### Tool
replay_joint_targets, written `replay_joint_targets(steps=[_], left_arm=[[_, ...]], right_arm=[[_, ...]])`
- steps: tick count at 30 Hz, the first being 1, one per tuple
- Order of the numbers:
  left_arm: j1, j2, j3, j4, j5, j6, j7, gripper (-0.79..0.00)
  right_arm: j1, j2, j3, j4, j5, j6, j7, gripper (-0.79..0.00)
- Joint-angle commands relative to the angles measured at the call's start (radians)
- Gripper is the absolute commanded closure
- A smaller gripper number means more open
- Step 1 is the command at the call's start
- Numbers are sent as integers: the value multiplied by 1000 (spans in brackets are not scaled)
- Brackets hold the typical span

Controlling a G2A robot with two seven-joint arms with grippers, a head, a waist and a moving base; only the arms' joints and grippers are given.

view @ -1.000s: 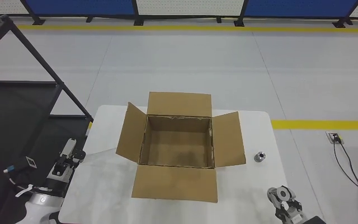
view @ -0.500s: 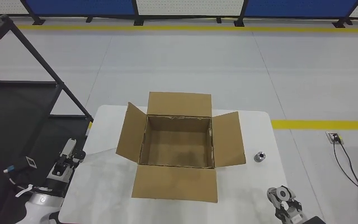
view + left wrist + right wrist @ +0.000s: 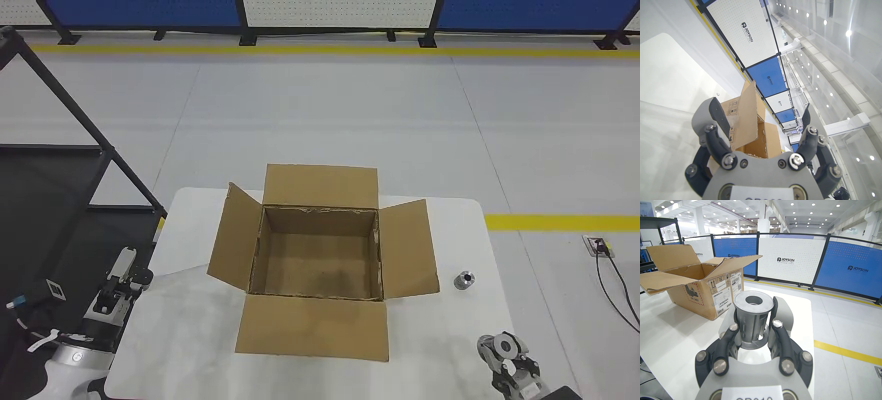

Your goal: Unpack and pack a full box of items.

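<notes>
An open cardboard box (image 3: 318, 265) stands in the middle of the white table (image 3: 180, 330), all four flaps spread out and bare cardboard showing inside. A small grey metal cylinder (image 3: 463, 280) stands on the table just right of the box. My right gripper (image 3: 753, 311) is shut on another grey flanged metal cylinder (image 3: 752, 302), held upright near the table's front right corner (image 3: 503, 352); the box (image 3: 696, 289) lies beyond it. My left gripper (image 3: 761, 106) is open with nothing between its fingers, off the table's left edge (image 3: 118, 282), facing the box (image 3: 751, 113).
A black metal frame (image 3: 90, 160) stands left of the table. Blue and white fence panels (image 3: 791, 260) and a yellow floor line (image 3: 560, 222) run beyond the table. Bare tabletop lies in front of and beside the box.
</notes>
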Motion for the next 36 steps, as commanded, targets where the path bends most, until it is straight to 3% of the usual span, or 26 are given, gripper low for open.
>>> replay_joint_targets(steps=[1,22,31,36], left_arm=[[0,0,0,0,0,0,0,-785],[0,0,0,0,0,0,0,-785],[0,0,0,0,0,0,0,-785],[0,0,0,0,0,0,0,-785]], right_arm=[[0,0,0,1,0,0,0,0],[0,0,0,1,0,0,0,0],[98,-22,-104,-41,-17,226,259,0],[220,-31,-173,35,-55,262,384,0]])
